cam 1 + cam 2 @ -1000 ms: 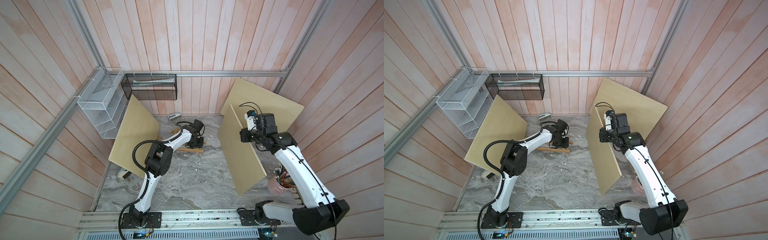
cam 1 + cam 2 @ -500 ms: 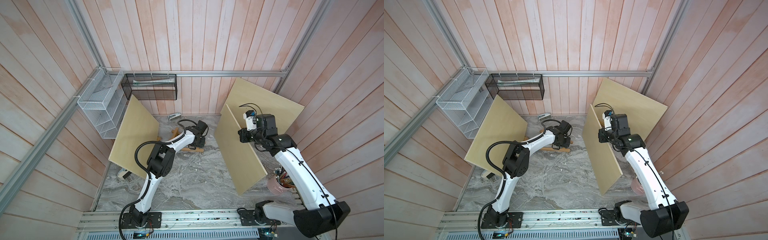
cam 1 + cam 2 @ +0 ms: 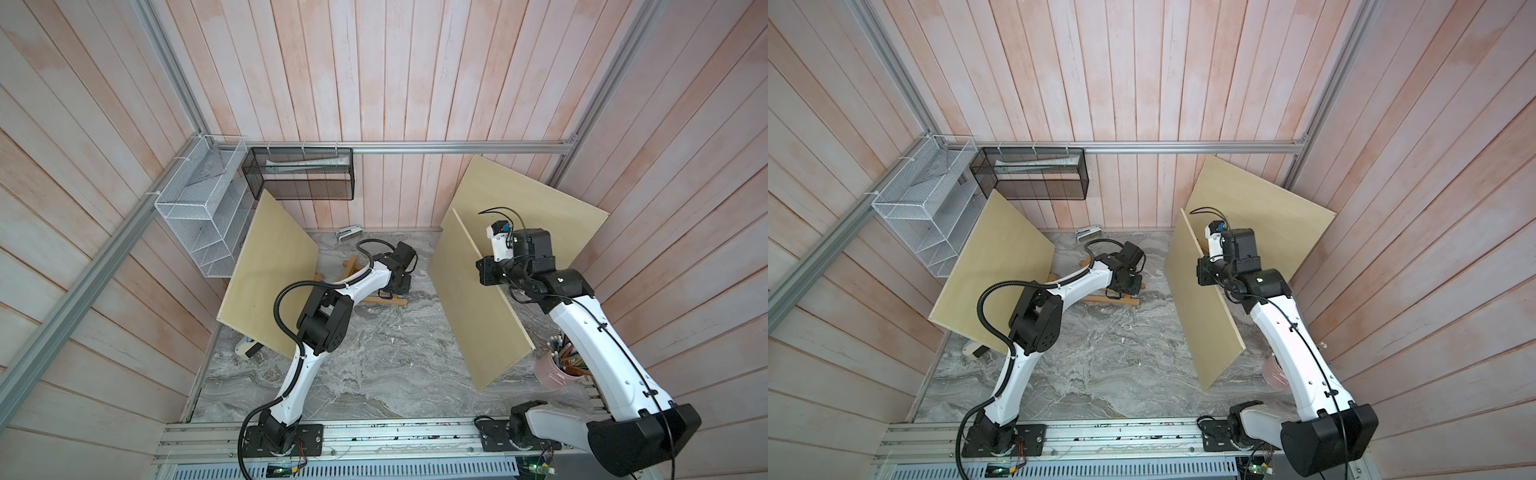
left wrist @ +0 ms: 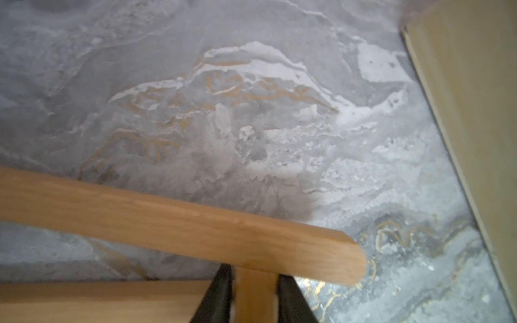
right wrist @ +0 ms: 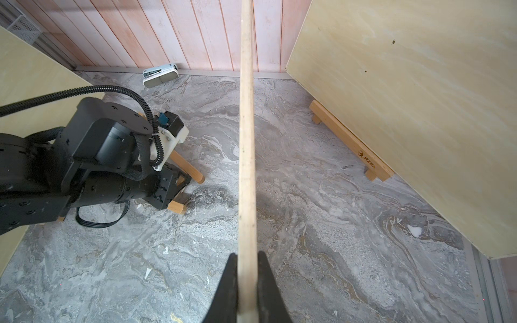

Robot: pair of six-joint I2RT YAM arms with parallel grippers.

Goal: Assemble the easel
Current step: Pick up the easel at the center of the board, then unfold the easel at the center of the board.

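Marble tabletop (image 5: pixel 307 223), right gripper (image 5: pixel 247 268) pinching board (image 5: pixel 246 139), left gripper (image 4: pixel 254 296) clasping easel frame (image 4: pixel 167 218), bar (image 5: pixel 349 142) marked "Maries".

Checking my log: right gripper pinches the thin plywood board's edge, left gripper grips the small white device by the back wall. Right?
No: the left gripper grips a strut of the light wooden easel frame, not the small white device; the left wrist view shows it. Rest holds.

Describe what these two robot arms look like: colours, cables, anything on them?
The left arm and right arm match: white tube-like links joined by chunky black joints. A ribbed black hose runs along the left one; a thin black cable is clipped along the right. Each wrist carries a white camera mount with a blue plug. The left gripper and right gripper have tapered black fingers.
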